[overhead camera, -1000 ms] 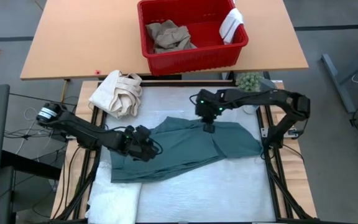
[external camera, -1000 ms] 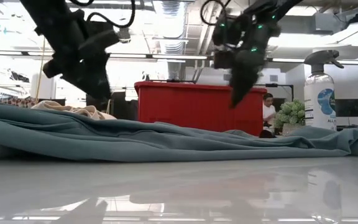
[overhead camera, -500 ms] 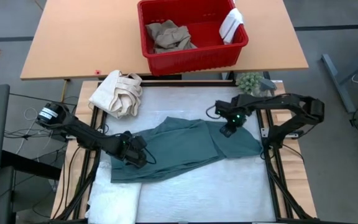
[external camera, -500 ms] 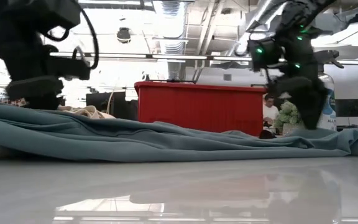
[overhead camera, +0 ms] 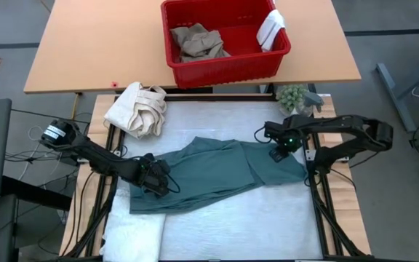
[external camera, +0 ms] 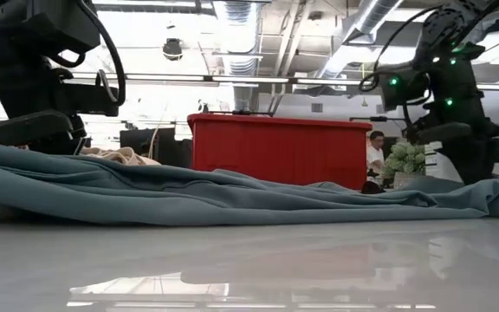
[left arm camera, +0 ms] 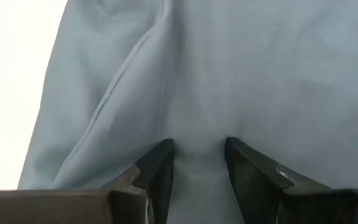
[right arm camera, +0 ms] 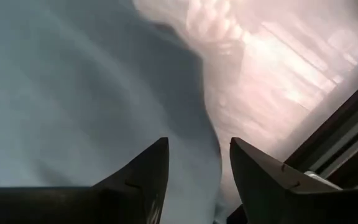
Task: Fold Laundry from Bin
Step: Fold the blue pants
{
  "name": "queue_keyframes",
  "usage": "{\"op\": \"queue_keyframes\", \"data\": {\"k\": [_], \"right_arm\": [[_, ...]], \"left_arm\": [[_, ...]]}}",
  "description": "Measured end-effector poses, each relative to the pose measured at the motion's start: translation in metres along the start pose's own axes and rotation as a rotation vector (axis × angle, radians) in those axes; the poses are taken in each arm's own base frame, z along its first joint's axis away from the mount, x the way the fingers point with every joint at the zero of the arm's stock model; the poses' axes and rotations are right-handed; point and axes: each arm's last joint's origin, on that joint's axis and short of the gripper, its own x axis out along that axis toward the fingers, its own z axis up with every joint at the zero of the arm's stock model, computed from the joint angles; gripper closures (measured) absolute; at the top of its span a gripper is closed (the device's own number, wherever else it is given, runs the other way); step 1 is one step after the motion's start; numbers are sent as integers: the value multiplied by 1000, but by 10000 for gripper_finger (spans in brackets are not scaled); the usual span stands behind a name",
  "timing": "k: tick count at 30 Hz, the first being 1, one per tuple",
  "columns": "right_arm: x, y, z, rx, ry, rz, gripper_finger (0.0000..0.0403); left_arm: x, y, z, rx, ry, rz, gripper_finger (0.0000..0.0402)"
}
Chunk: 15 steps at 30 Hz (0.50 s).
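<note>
Teal-green garment [overhead camera: 217, 175] lies spread and rumpled across the white work surface [overhead camera: 268, 225], on the near side of the red bin [overhead camera: 224, 65]. Bin holds tan trousers [overhead camera: 198, 42] and a small white cloth [overhead camera: 271, 28] draped over its rim.

Left gripper [overhead camera: 155, 182] low on the garment's left end; wrist view shows fingers [left arm camera: 157, 171] part-spread over the teal cloth, nothing pinched yet. Right gripper [overhead camera: 278, 149] at the garment's far right edge, jaws spread, straddling the hem, nothing held.

Cream canvas bundle [overhead camera: 137, 108] sits between the bin and the garment's left end.

Risk: right fingers closing beside the hem catch only the white surface, or a single layer, and the fold skews. Left pinch, once made, may be shallow; cloth may slip on lift.
</note>
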Motion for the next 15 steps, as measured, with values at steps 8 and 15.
{"op": "queue_keyframes", "data": {"k": [8,15], "right_arm": [[-8,-16,-2,11,-48,-20,209],[4,-18,-2,19,-26,2,210]], "left_arm": [[1,-1,1,-9,-12,-13,260],[1,-1,1,-37,-13,-14,260]]}}
